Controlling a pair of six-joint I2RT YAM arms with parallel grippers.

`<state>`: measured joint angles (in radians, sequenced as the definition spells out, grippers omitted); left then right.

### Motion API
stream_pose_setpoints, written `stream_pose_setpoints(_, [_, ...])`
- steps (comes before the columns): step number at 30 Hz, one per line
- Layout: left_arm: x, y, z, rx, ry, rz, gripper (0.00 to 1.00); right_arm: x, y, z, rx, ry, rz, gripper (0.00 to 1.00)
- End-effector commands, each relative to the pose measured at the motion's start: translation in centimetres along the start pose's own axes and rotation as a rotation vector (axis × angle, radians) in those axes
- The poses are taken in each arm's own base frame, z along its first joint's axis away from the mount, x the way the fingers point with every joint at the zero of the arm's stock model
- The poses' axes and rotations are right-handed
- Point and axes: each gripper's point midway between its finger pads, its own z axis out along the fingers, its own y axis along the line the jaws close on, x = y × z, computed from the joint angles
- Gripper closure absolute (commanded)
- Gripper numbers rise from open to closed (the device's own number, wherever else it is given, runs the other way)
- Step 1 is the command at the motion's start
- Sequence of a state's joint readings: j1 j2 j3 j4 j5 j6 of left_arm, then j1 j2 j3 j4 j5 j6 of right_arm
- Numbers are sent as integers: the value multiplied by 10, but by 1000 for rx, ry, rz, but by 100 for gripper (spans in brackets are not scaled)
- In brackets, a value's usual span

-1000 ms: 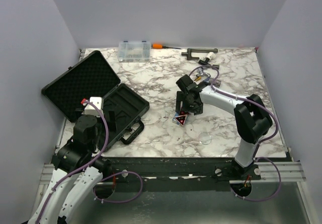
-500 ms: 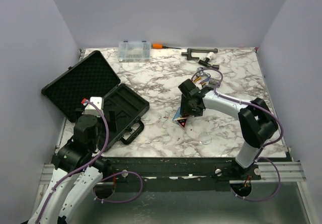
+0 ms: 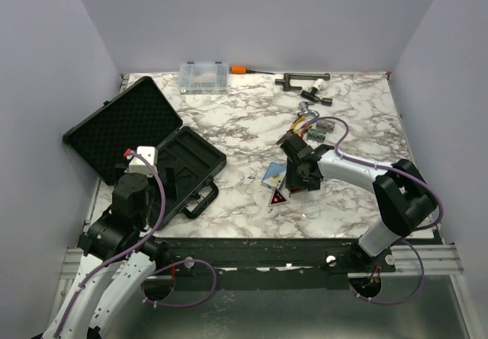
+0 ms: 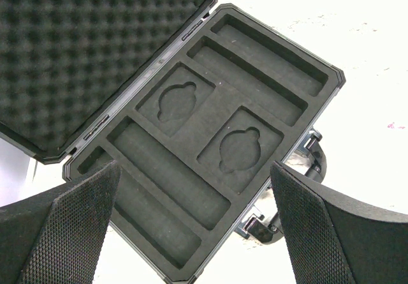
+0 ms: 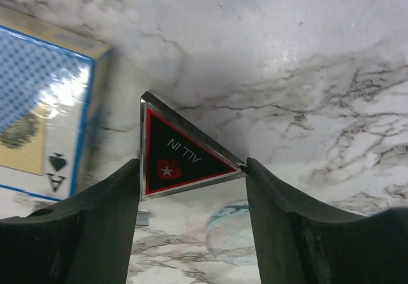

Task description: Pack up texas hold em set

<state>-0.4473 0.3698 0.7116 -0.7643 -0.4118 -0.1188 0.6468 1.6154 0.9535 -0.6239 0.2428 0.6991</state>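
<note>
Right arm (image 3: 351, 167) swung nearer, jaws clamped on triangle (image 5: 175, 159), apex against one; left jaws apart.

The left arm (image 3: 110, 236) and right arm (image 3: 347, 167) combine white link shells with black joint housings; a purple cable (image 3: 160, 202) loops loosely along each. The left arm's lower shell appears to be smooth. The fingers (image 4: 64, 233) of the left gripper (image 4: 194, 164) are black with a fine mesh texture.
</note>
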Motion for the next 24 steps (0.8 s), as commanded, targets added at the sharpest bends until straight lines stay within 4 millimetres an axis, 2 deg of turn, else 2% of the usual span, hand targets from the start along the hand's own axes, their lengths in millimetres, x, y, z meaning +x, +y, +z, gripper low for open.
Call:
stream_pose_setpoints(1, [2, 1, 2, -11, 6, 0, 1, 13, -14, 0, 38, 20, -20, 45])
stream_pose_setpoints(7, [3, 1, 2, -11, 9, 1, 1, 21, -20, 2, 42, 23, -12, 43])
stream_pose_setpoints(8, [3, 1, 3, -11, 10, 2, 1, 22, -20, 3, 41, 25, -12, 37])
stream_pose_setpoints(9, [3, 1, 3, -11, 10, 2, 1, 23, -20, 3, 40, 28, -12, 25])
stream_pose_setpoints(10, [3, 1, 3, -11, 11, 2, 1, 22, -19, 3, 38, 28, -8, 18])
stream_pose_setpoints(12, [3, 1, 3, -12, 11, 2, 1, 19, -18, 0, 39, 20, -1, 6])
stream_pose_setpoints(14, [3, 1, 2, -11, 9, 1, 1, 11, -15, -5, 29, -4, 3, 0])
stream_pose_setpoints(21, [3, 1, 2, -11, 7, 0, 1, -33, -3, -34, 25, -101, -9, 0])
stream_pose_setpoints(24, [3, 1, 2, -10, 6, 0, 1, -56, 11, -48, -20, -133, -9, 0])
